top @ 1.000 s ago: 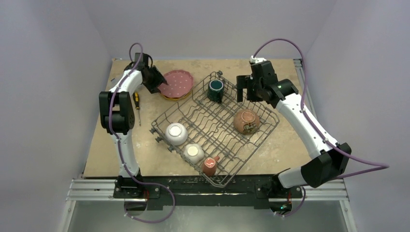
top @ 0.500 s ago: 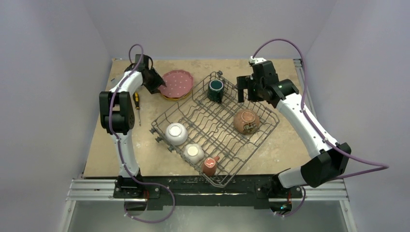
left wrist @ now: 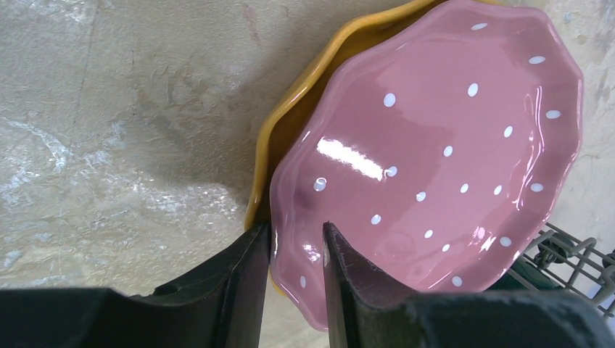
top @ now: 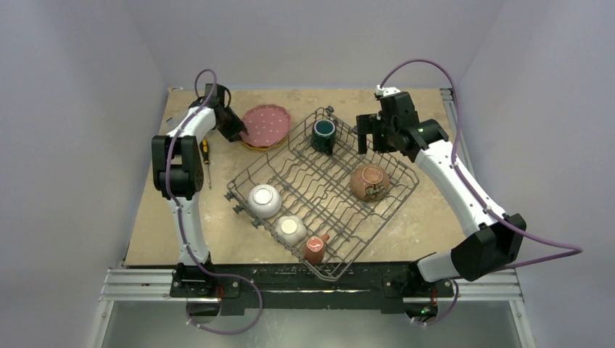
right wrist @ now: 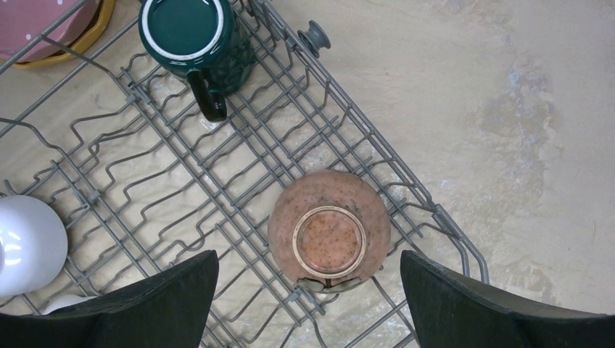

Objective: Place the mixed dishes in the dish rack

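Observation:
The pink white-dotted plate (top: 265,123) (left wrist: 435,159) lies on the yellow plate (top: 253,145) (left wrist: 290,109), left of the dish rack (top: 403,193). My left gripper (top: 238,129) (left wrist: 297,232) is closing on the pink plate's near-left rim, one finger outside and one on its top face. The rack holds the dark teal mug (top: 323,135) (right wrist: 192,32), the upturned brown bowl (top: 370,181) (right wrist: 330,232), the white bowl (top: 264,200) (right wrist: 25,243), the small floral bowl (top: 291,229) and the red-and-white mug (top: 315,249). My right gripper (top: 370,134) (right wrist: 308,264) is open and empty above the brown bowl.
A screwdriver (top: 205,156) lies on the table left of the rack, beside my left arm. The rack's far-left corner (left wrist: 573,246) sits close to the plates' right edge. Its rim (right wrist: 435,210) runs just right of the brown bowl.
My left gripper's jaws have narrowed onto the pink plate's rim and the wrist has shifted slightly. The right arm has barely moved.

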{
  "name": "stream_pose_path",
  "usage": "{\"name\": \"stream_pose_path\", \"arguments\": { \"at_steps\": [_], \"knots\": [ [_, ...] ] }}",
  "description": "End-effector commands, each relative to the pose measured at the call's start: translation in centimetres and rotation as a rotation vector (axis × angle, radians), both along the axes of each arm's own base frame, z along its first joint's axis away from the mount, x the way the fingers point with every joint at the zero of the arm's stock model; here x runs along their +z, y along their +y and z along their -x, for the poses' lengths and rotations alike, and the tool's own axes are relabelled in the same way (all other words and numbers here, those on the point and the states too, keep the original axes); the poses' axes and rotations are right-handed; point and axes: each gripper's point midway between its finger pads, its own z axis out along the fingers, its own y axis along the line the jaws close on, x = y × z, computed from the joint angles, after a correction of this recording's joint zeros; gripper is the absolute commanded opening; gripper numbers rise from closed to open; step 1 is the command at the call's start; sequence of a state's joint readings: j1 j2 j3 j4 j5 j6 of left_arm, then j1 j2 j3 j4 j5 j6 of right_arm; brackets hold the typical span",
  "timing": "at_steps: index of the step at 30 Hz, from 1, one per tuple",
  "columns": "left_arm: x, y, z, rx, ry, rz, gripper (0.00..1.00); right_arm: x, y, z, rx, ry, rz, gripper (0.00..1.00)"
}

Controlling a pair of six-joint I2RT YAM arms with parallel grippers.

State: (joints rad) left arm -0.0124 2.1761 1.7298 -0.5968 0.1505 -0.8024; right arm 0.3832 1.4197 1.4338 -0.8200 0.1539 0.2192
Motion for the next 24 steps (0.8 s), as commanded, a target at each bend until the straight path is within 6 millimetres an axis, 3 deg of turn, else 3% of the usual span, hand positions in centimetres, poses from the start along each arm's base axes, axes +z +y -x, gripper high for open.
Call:
{"name": "stream_pose_path", "arguments": {
  "at_steps": [1, 7, 11, 15, 24],
  "knots": [
    [0.1, -0.8, -0.5, 0.001, 0.004, -0.008, 0.31, 1.3, 0.0, -0.4, 0.013, -0.055, -0.018, 0.95],
    [-1.0, -0.9, -0.5, 0.004, 0.034, -0.014, 0.31, 1.3, -0.2, -0.5, 0.007, -0.055, -0.017, 0.95],
    [-1.1, -0.6, -0.3, 0.002, 0.061, -0.033, 0.12, 1.3, -0.3, -0.7, 0.004, -0.055, -0.013, 0.95],
    [1.1, 0.1, -0.7, -0.003, 0.016, -0.074, 0.00, 1.2, -0.2, -0.9, 0.006, -0.053, -0.014, 0.95],
    [6.2, 0.8, -0.3, -0.016, -0.060, -0.122, 0.00, 0.9, 0.0, -1.3, 0.012, -0.049, -0.014, 0.95]
  ]
}}
